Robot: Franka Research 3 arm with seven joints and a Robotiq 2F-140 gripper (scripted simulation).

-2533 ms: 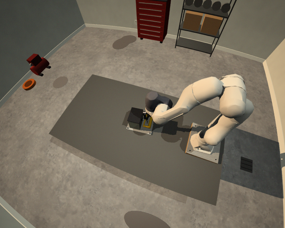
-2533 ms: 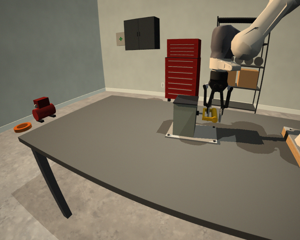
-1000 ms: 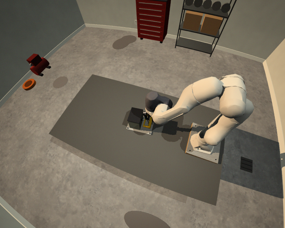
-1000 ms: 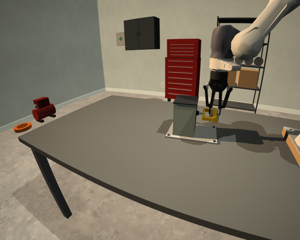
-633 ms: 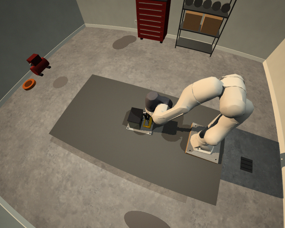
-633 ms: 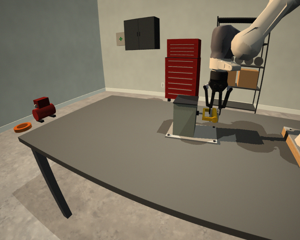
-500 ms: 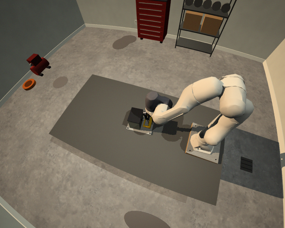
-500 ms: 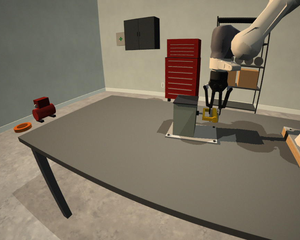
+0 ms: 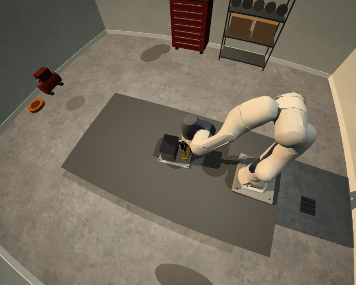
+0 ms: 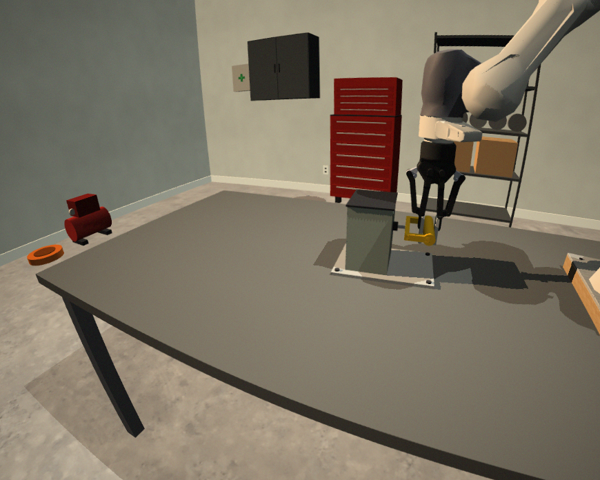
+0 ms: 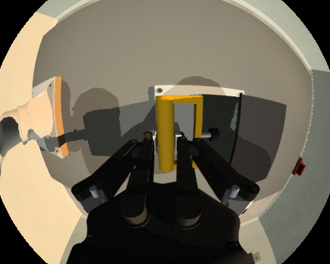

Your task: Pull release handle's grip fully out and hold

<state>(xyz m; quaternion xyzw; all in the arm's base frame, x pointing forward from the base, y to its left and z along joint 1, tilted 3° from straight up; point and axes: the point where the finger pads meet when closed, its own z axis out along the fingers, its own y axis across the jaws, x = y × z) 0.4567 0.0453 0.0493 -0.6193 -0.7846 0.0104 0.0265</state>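
Observation:
The release handle's yellow grip (image 10: 423, 231) is a U-shaped frame in front of its grey housing (image 10: 368, 231), which stands on a light baseplate (image 10: 388, 267) in the middle of the table. A short rod joins the grip to the housing. My gripper (image 10: 427, 223) comes straight down from above and is shut on the grip's level bar. In the wrist view the two fingers clamp the yellow bar (image 11: 166, 133) from both sides, with the housing (image 11: 221, 123) to the right. From above, the grip (image 9: 183, 152) shows beside the dark housing top (image 9: 169, 147), partly under my wrist.
My arm's base (image 9: 254, 181) sits on a wooden mount at the table's right end. A red tool chest (image 10: 365, 138) and a shelf with boxes (image 10: 492, 154) stand at the back wall. A red compressor (image 10: 87, 218) and an orange ring (image 10: 45, 254) lie on the floor at left.

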